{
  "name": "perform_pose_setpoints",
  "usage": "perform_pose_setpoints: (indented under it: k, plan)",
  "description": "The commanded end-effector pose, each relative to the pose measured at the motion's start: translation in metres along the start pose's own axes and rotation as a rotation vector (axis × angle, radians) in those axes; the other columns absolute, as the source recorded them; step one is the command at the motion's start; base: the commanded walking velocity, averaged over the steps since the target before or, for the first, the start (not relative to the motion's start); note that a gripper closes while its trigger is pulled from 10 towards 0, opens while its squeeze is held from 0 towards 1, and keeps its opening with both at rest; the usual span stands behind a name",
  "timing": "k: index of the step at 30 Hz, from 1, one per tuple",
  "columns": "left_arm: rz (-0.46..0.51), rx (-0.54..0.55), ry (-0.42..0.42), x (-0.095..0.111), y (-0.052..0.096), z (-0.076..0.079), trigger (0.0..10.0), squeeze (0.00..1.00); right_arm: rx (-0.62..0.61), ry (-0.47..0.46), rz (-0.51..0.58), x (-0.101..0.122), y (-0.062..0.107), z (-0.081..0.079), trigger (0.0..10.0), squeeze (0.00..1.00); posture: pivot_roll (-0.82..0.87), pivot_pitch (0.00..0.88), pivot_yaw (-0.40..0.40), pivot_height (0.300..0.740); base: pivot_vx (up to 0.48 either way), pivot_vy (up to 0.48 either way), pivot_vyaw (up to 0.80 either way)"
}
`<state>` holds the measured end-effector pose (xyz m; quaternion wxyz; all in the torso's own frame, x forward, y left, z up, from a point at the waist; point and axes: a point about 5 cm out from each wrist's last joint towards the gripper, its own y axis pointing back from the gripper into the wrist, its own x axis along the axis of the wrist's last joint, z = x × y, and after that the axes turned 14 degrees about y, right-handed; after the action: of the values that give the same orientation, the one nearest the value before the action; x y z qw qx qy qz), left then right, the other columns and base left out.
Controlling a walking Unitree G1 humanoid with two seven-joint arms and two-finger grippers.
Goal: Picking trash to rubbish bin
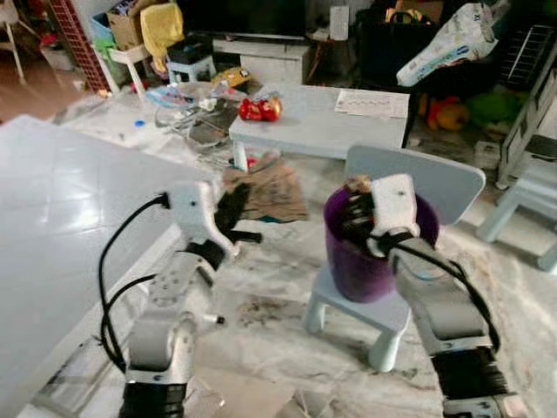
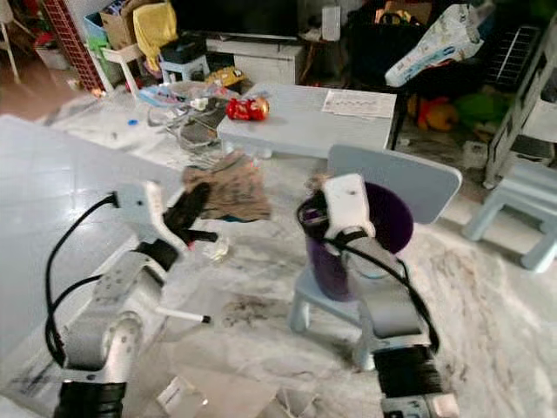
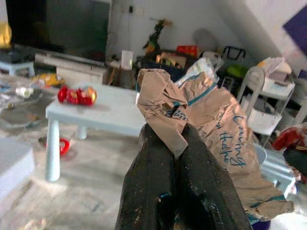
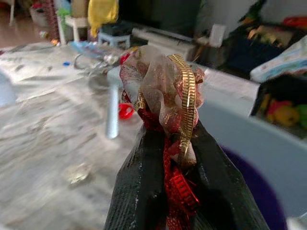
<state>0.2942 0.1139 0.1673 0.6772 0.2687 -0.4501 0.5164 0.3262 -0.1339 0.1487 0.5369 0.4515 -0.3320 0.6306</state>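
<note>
Presently we record the left gripper (image 1: 233, 212), left of centre frame, clamped on a crumpled brown paper bag (image 3: 206, 120) held above the floor. The right gripper (image 1: 352, 213), right of centre, is closed on a red-and-gold ribbon (image 4: 168, 91) over the purple bin (image 1: 370, 266), which stands on a pale blue chair (image 1: 418, 178).

marbled floor (image 1: 261, 296), pale blue low table (image 1: 322, 122), cluttered room

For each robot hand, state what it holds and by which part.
Left hand: a crumpled brown paper bag, pinched at a twisted top fold. Right hand: a bunch of red and gold ribbon, gripped at its lower end.
</note>
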Motion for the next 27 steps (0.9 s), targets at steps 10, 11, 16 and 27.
perform_pose_setpoints:
  k: [10, 11, 16, 27]
  plan:
    - [0.002, 0.025, -0.02, 0.0032, 0.0029, -0.0071, 0.0, 0.0, 0.025, -0.005, 0.033, 0.0098, -0.0019, -0.0082, 10.0, 0.0, 0.0, 0.032, 0.042, 0.74, 0.337, 0.0, 0.0]
    - [0.003, 0.023, -0.019, 0.0031, 0.0029, -0.0068, 0.0, 0.0, 0.024, -0.005, 0.032, 0.0097, -0.0018, -0.0082, 10.0, 0.0, 0.0, 0.032, 0.042, 0.74, 0.337, 0.0, 0.0]
    - [-0.004, 0.02, -0.022, 0.0023, 0.0027, -0.0067, 0.0, 0.0, 0.024, -0.002, 0.022, 0.0088, -0.002, -0.0086, 10.0, 0.0, -0.01, 0.034, 0.042, 0.74, 0.335, 0.0, -0.47]
    - [-0.013, 0.015, -0.023, 0.0006, 0.003, -0.0055, 0.0, 0.0, 0.023, -0.005, 0.026, 0.0093, -0.0023, -0.0084, 10.0, 0.0, 0.0, 0.033, 0.043, 0.74, 0.331, 0.0, -0.74]
